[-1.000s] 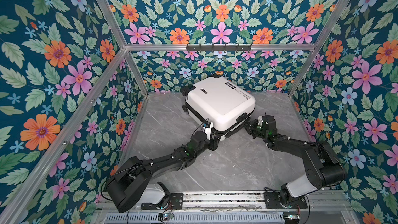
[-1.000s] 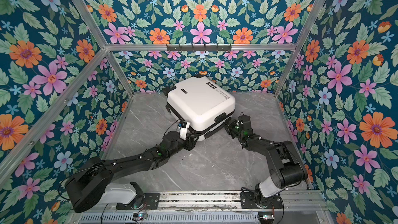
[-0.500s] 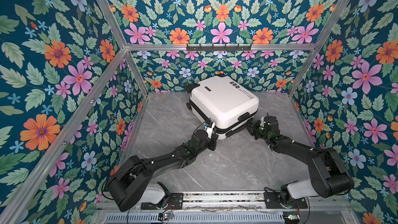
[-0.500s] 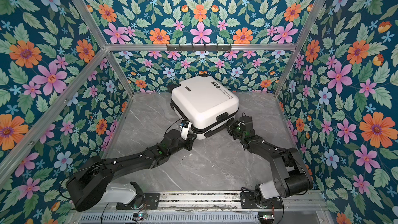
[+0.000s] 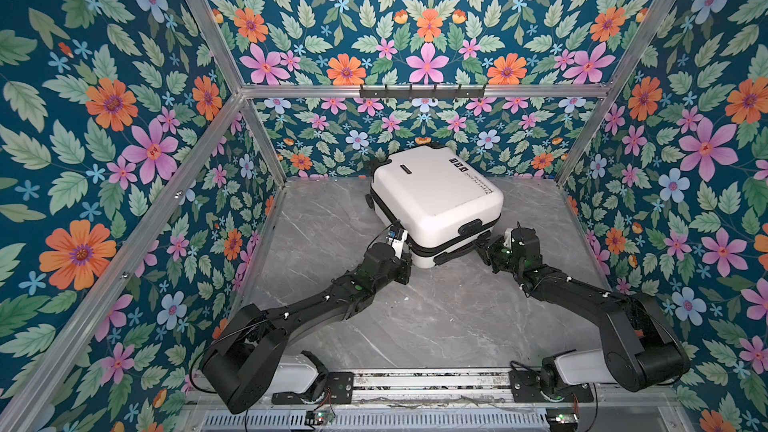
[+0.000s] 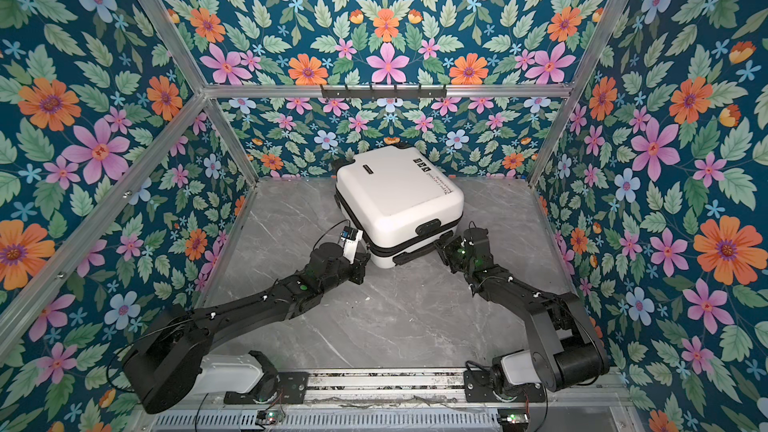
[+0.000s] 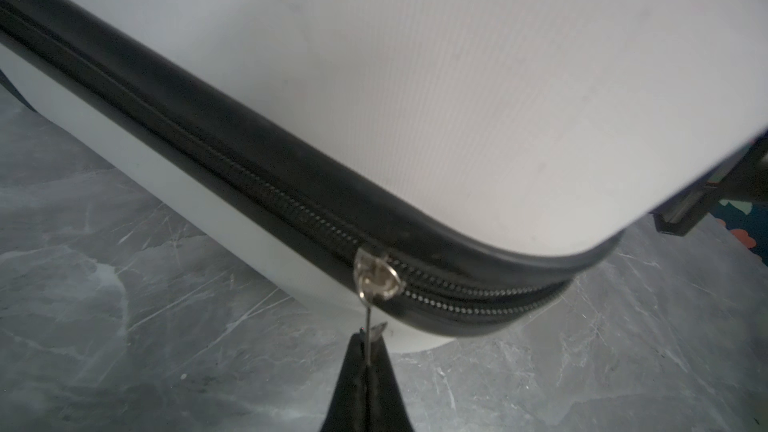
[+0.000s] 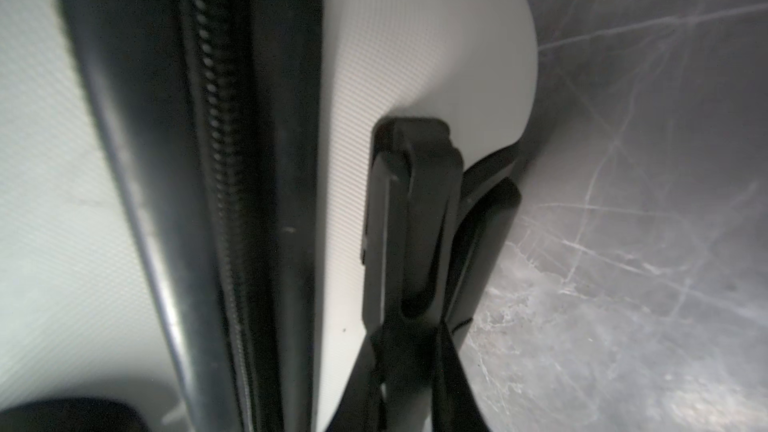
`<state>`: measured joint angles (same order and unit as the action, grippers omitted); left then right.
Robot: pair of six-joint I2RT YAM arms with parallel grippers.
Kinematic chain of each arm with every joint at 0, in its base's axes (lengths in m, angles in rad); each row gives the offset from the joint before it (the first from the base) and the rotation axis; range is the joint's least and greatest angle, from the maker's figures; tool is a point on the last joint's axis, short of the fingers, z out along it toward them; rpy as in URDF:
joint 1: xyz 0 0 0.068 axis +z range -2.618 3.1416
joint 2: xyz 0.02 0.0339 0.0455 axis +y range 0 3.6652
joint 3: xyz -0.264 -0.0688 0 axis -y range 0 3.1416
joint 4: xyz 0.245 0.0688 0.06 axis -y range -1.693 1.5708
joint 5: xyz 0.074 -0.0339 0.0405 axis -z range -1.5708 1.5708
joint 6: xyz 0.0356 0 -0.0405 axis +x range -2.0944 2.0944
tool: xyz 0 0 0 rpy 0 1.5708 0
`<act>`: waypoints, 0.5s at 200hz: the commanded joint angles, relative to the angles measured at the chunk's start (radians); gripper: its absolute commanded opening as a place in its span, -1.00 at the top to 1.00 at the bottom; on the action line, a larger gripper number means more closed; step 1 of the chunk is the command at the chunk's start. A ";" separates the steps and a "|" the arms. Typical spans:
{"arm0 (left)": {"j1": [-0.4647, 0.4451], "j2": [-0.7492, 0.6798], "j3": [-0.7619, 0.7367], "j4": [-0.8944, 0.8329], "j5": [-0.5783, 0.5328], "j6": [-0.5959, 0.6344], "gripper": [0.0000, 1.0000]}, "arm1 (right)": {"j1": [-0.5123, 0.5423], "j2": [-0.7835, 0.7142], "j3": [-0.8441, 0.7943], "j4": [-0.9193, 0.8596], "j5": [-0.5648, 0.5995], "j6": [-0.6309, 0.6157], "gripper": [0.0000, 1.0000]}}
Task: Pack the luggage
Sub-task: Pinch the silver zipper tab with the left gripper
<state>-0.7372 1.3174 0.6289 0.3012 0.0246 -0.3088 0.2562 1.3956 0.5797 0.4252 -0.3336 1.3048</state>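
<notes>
The counter (image 5: 419,326) is a grey surface with pale veins like marble, seen in both top views. On it lies the luggage (image 5: 436,197), a white hard case, closed, flat on one broad side. It sits in the far half of the counter, near the back wall. It is turned slantwise, with one corner pointing to the front edge.

Luggage (image 7: 457,76) shell: white hard plastic, fine ribbed grain, satin sheen. Trim band (image 7: 232,118) beside the zipper (image 7: 307,214): black, smooth, rubbery-looking, shiny. Zipper teeth dark, faintly shiny. Zipper slider (image 7: 376,280) and zipper pull (image 7: 368,324): bright polished metal. Handle (image 8: 415,218): smooth black plastic, semi-matt. Table (image 7: 124,326): grey marble-look, smooth, low gloss. My left gripper (image 7: 368,342) and right gripper (image 8: 405,338): matt black. Frame rail (image 5: 291,91): bare brushed metal.
</notes>
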 commanded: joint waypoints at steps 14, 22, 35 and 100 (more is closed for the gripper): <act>0.024 -0.023 0.018 0.006 0.028 0.046 1.00 | 0.003 -0.025 0.005 0.159 -0.032 -0.053 1.00; 0.024 -0.019 0.032 -0.022 0.045 0.062 1.00 | 0.003 -0.026 0.005 0.159 -0.031 -0.053 1.00; 0.022 -0.011 0.056 -0.074 0.073 0.091 1.00 | 0.003 -0.027 0.006 0.157 -0.030 -0.052 1.00; -0.048 -0.023 0.158 -0.286 0.173 0.210 1.00 | 0.020 -0.014 0.035 0.152 -0.001 -0.047 1.00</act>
<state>-0.7635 1.3022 0.7517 0.0612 0.1131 -0.1730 0.2596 1.3846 0.5907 0.3931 -0.2913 1.3041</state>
